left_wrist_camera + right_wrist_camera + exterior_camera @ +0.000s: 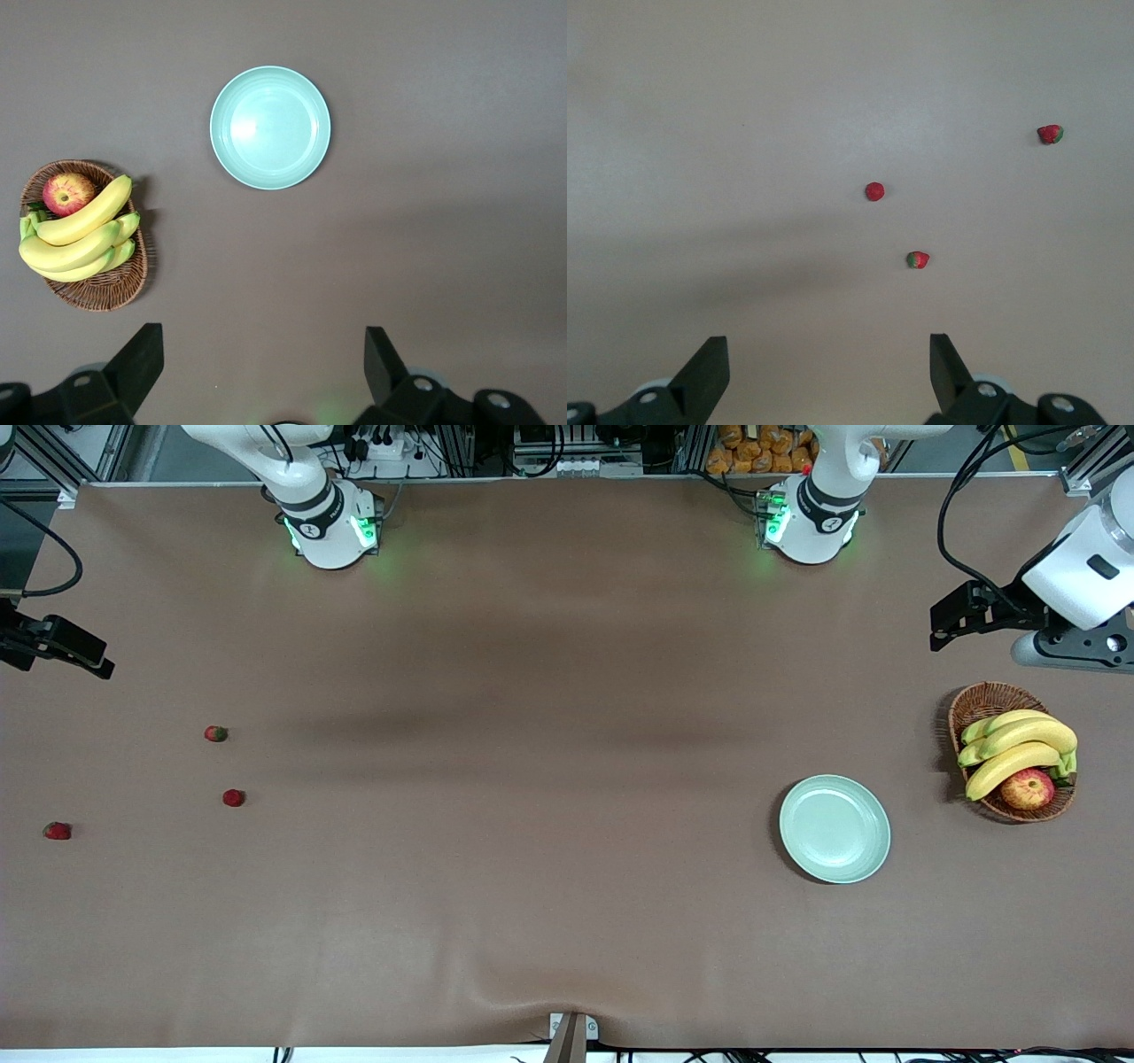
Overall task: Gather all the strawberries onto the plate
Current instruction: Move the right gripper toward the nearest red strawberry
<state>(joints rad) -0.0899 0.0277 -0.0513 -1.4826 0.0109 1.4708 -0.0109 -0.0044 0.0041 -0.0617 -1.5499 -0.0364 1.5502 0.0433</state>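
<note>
We have yet to start: both grippers, left and right, hang wide open and empty. Three strawberries lie at the right arm's end, well apart from the plate; we judge the right gripper must descend onto one.

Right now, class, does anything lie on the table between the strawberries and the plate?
Nothing visible does. The three strawberries lie toward the right arm's end; bare table stretches to the plate.

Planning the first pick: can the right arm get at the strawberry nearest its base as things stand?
Probably yes. The right gripper hangs open above the table at the right arm's end, and that strawberry lies alone on bare cloth, apart from the other two strawberries, with nothing over it.
</note>
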